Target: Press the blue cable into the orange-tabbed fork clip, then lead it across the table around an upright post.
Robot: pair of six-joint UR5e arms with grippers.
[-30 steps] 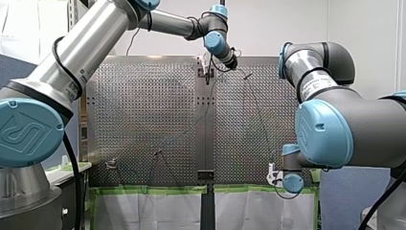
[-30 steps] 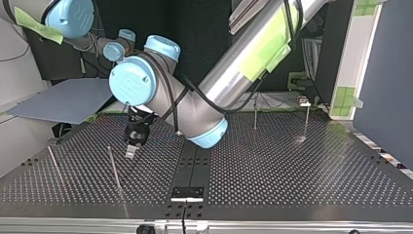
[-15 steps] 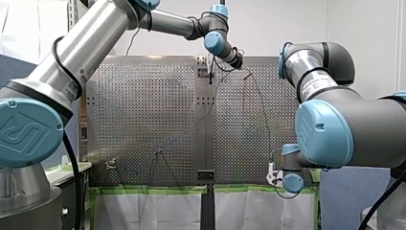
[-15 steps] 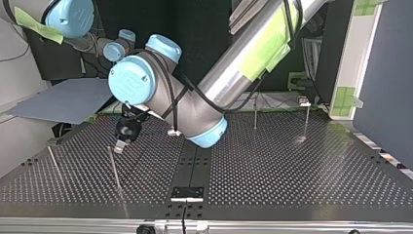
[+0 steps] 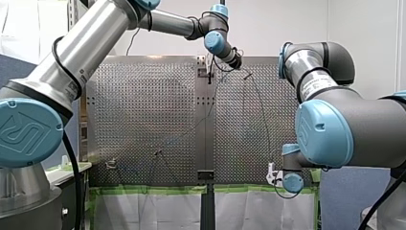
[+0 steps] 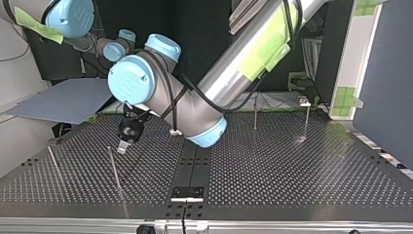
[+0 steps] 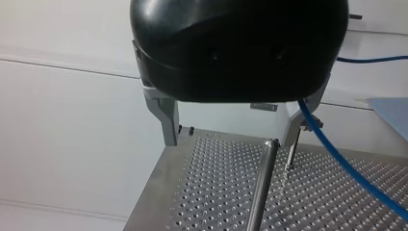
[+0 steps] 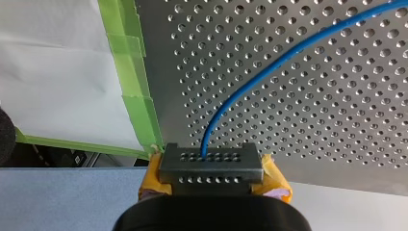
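The blue cable (image 8: pixel 269 67) runs over the perforated table (image 8: pixel 337 125) into my right gripper (image 8: pixel 211 163), whose yellow pads (image 8: pixel 275 179) are shut on it at the table's near edge in the front view (image 5: pixel 272 176). From there the cable (image 5: pixel 263 120) arcs to the far side. My left gripper (image 7: pixel 231 142), black with metal fingers (image 7: pixel 166 120), hangs open above an upright post (image 7: pixel 260 192), and the cable (image 7: pixel 346 166) passes just outside one finger. In the top view this gripper (image 6: pixel 122 148) sits just above and beside the post (image 6: pixel 114 168) at the left. I cannot pick out the orange-tabbed clip.
More upright posts stand on the table: one at the top view's far left (image 6: pixel 53 163), two at its back right (image 6: pixel 255 117) (image 6: pixel 307 117). A second post (image 7: pixel 291 154) stands behind the left gripper's cable-side finger. Green tape (image 8: pixel 139 96) lines the table's edge.
My left gripper swung toward the top view's left, away from the middle, then settled just above the post. The right arm has not moved.
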